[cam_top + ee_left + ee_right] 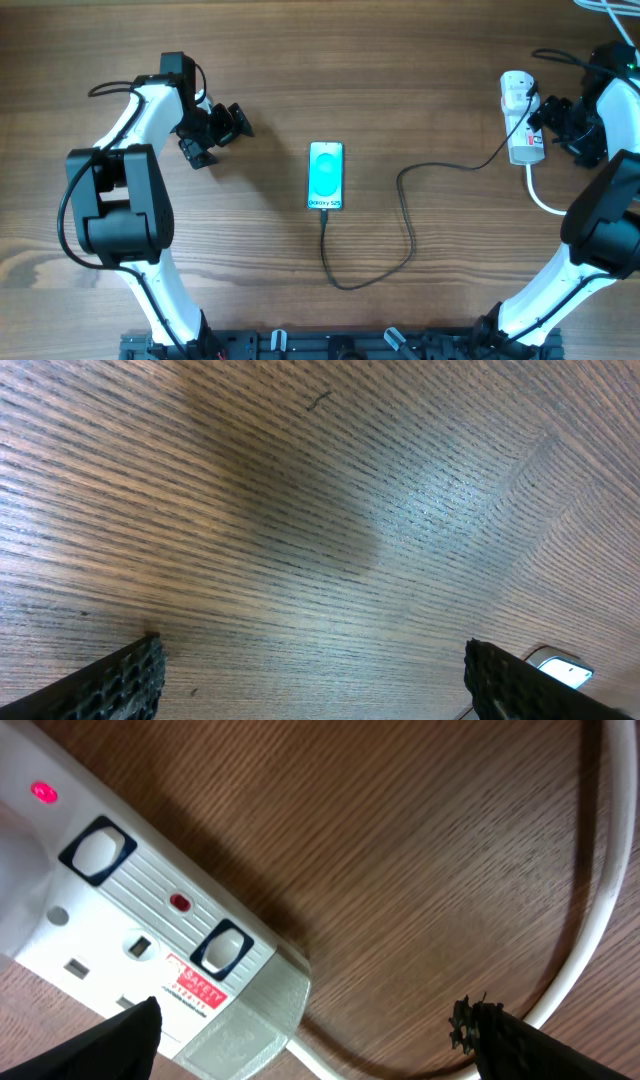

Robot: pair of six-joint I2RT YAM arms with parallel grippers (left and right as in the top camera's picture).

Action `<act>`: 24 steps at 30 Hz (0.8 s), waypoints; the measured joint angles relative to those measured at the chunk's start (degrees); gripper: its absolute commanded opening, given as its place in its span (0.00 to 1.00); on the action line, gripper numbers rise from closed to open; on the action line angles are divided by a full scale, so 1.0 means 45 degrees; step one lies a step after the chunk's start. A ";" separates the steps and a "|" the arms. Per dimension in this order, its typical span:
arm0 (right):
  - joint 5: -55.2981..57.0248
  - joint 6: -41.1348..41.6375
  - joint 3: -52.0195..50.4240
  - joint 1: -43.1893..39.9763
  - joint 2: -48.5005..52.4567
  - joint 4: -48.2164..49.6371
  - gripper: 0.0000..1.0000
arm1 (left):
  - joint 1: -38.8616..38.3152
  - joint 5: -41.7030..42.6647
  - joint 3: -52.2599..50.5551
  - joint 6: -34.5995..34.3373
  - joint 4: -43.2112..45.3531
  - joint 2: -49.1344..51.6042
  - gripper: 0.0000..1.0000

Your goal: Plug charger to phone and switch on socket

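The phone lies flat mid-table, teal screen lit, white text band at its near end. The thin black charger cable meets the phone's near end, loops right and runs up to a black plug in the white socket strip at the far right. In the right wrist view the socket shows two switches and a lit red light at its upper left. My right gripper is open just right of the strip, fingers apart over bare wood. My left gripper is open and empty, well left of the phone.
A thicker white cable leaves the socket's near end and curves right under my right arm; it also shows in the right wrist view. The arm bases stand at the table's front edge.
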 measured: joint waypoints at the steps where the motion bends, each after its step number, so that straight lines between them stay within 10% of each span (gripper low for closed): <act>1: 0.0024 0.0000 0.0000 0.0000 0.0000 0.0214 1.00 | 0.0000 0.0000 0.0000 0.0000 0.0000 0.0000 1.00; 24: 0.0092 0.0000 0.0000 0.0000 0.0000 0.5625 1.00 | 0.0000 0.0000 0.0000 0.0000 0.0000 0.0000 1.00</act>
